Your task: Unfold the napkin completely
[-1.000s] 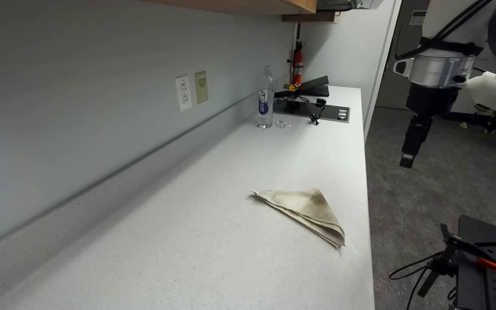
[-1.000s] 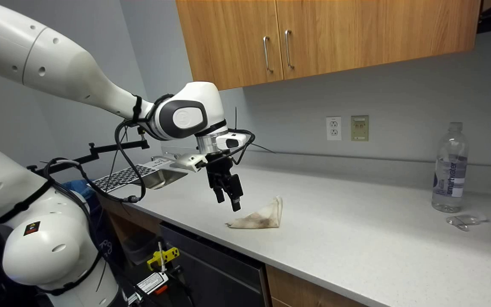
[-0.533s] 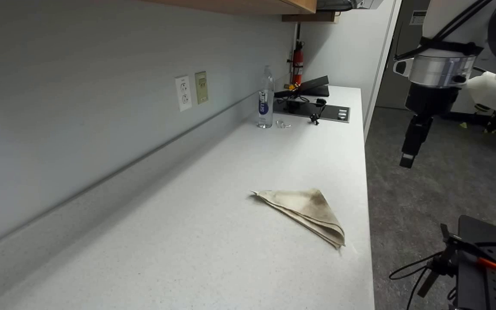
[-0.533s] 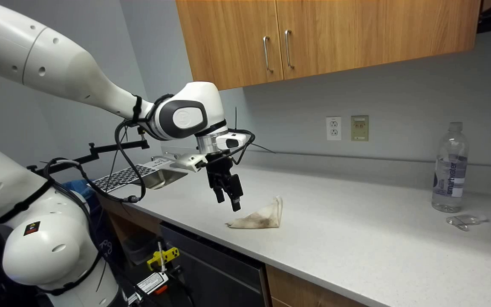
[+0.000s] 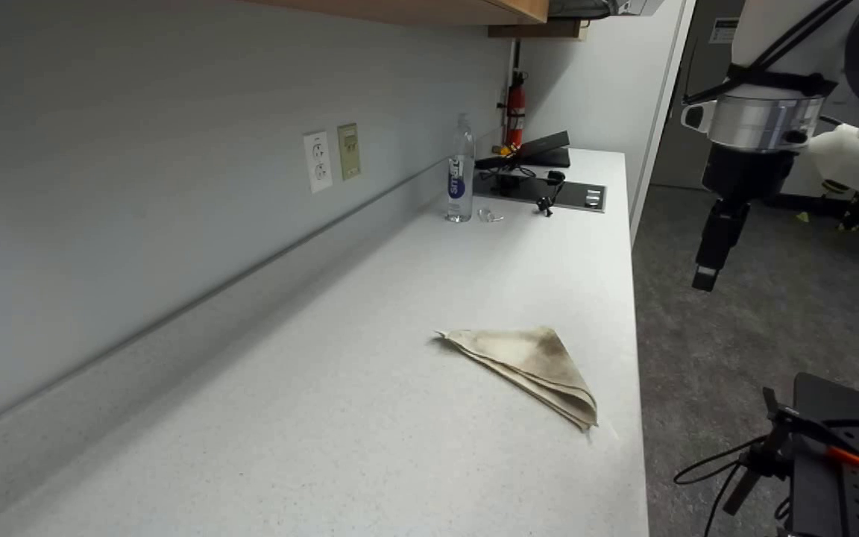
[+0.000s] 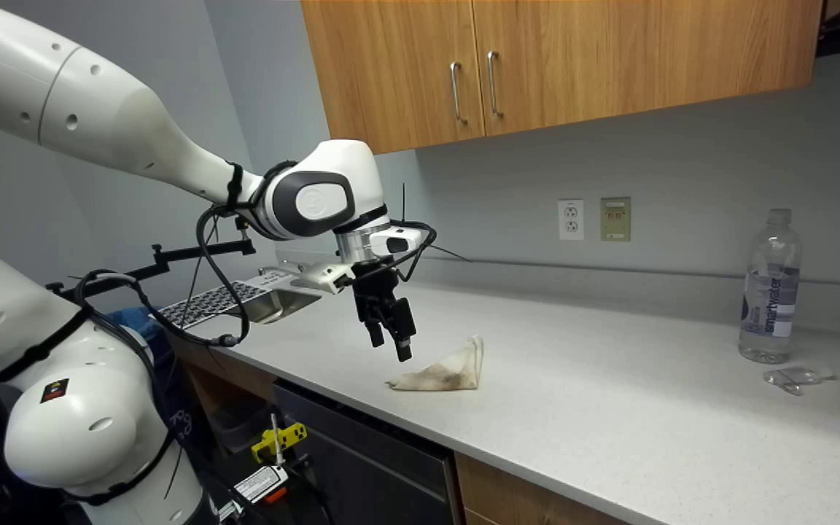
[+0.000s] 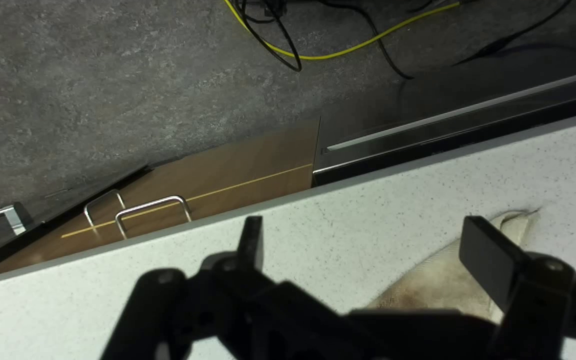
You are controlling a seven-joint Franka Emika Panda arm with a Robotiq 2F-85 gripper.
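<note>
"Wrist view first: how is the gripper found?"

"Released. Its fingers are spread wide apart, with the speckled countertop seen between them."

"And where is the napkin placed?"

"It is laid on the countertop, close to the front edge, as is shown in both exterior views. From the wrist, part of it is hidden by the gripper."

"How is it arranged?"

"Folded into a rough triangle. In an exterior view, stacked layers of the napkin are exposed along one side; one corner is pointed toward the back edge, by the wall, and another toward the front edge. Its beige fabric is marked by brownish blotches."

"How is the gripper set in relation to it?"

"Apart from it. In an exterior view, the gripper is held up in the air by the arm, its fingers aimed downward."

"What else is borne by the countertop?"

"A water bottle is stood upright near the back edge, with a small clear object, too indistinct to be named, just beside it. Toward that same end, a dark cooktop is set in; at the opposite end, a sink is partly covered by a gridded panel."
</note>
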